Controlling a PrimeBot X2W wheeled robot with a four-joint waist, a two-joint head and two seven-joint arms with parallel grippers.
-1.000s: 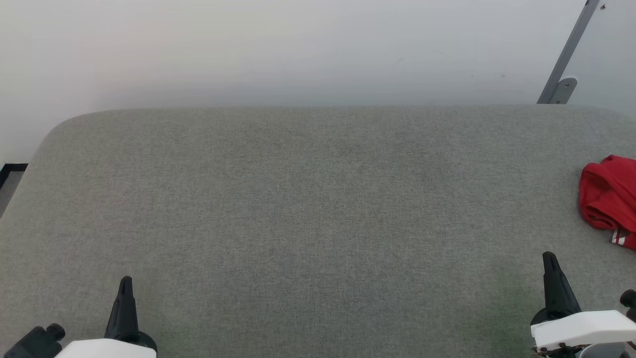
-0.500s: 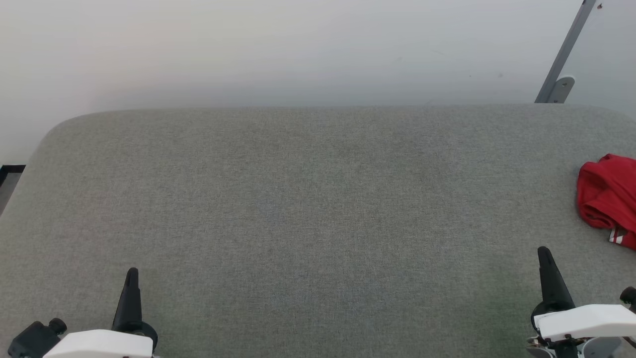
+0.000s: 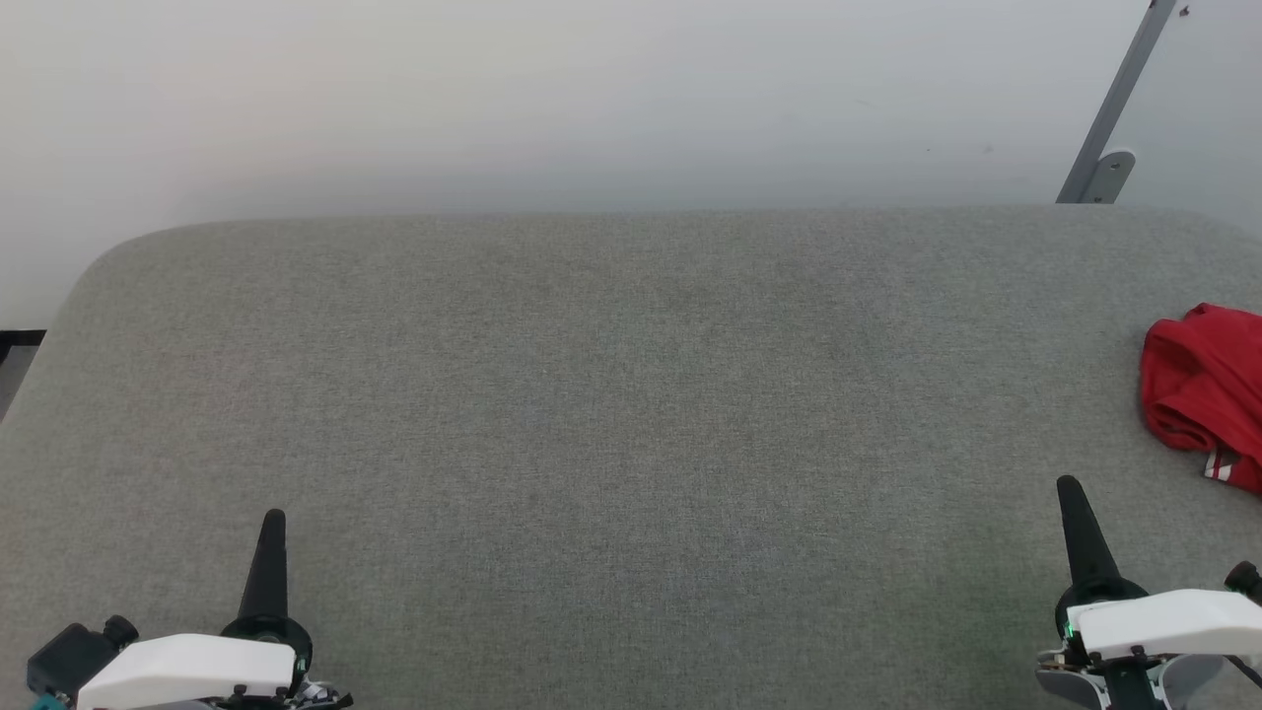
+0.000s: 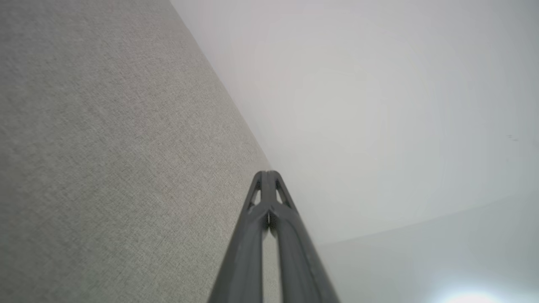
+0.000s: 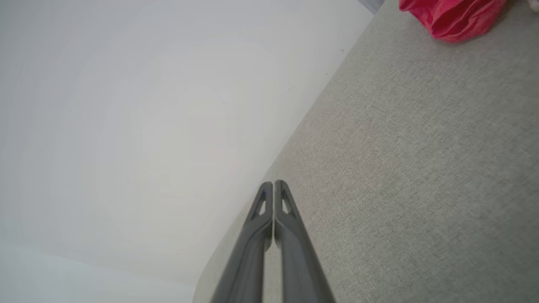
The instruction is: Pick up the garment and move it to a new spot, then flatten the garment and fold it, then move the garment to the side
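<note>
My left gripper and right gripper sat clenched, empty. The crumpled red fabric shirt was cropped at the frame's right edge; I could misgrab it.

The left gripper sits at the lower left of the head view, its 2 dark fingers pressed together, pointing straight ahead. The right gripper sits at the lower right, tips also touching, leaning slightly left. Both hold nothing.
</note>
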